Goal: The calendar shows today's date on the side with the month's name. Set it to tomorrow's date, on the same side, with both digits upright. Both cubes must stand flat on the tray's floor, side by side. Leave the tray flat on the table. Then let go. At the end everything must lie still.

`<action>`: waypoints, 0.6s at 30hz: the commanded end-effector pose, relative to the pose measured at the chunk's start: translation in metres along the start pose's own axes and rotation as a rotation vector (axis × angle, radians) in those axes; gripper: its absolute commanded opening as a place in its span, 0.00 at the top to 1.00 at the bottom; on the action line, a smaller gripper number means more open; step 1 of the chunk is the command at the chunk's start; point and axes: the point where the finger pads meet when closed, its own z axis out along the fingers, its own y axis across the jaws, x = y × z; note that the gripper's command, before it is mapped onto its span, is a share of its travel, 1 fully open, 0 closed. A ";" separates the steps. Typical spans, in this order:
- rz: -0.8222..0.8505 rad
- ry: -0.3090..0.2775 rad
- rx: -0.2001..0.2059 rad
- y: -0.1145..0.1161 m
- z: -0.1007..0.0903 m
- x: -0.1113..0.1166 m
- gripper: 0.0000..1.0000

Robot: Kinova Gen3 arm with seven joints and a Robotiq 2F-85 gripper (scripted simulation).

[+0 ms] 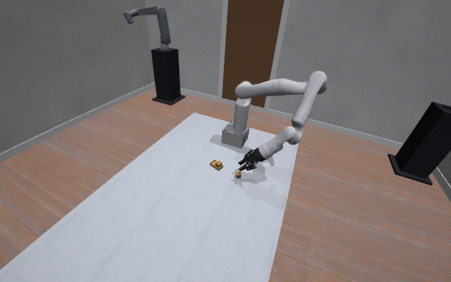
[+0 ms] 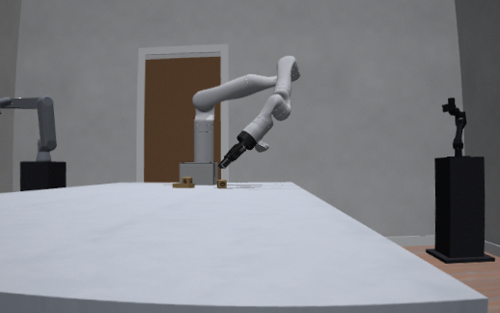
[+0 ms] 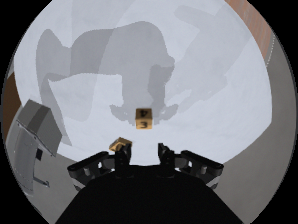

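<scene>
On the pale desk (image 1: 171, 209) (image 2: 213, 232) (image 3: 235, 120), from left to right, locate the tray (image 1: 212, 165) (image 2: 179, 185) (image 3: 115, 147) bearing one cube (image 1: 218, 163) (image 2: 187, 180), then grasp the loose cube (image 1: 238, 174) (image 2: 221, 184) (image 3: 144, 119), probably light, rigid and smooth, by opposite side faces using the half-open, empty jaws.

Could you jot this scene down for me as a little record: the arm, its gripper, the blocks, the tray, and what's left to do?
arm: white, reaching down toward the table
gripper: part-open, holding nothing, above the loose cube
loose cube: on the table, beside the tray; digits 4 and 3 visible
tray: on the table, one cube in it
left to do: loose cube into tray
</scene>
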 end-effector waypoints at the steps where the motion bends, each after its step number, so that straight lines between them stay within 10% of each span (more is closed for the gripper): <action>1: 0.000 -0.002 0.001 0.000 0.002 0.001 0.54; 18: 0.000 -0.002 0.001 0.000 0.020 0.018 0.54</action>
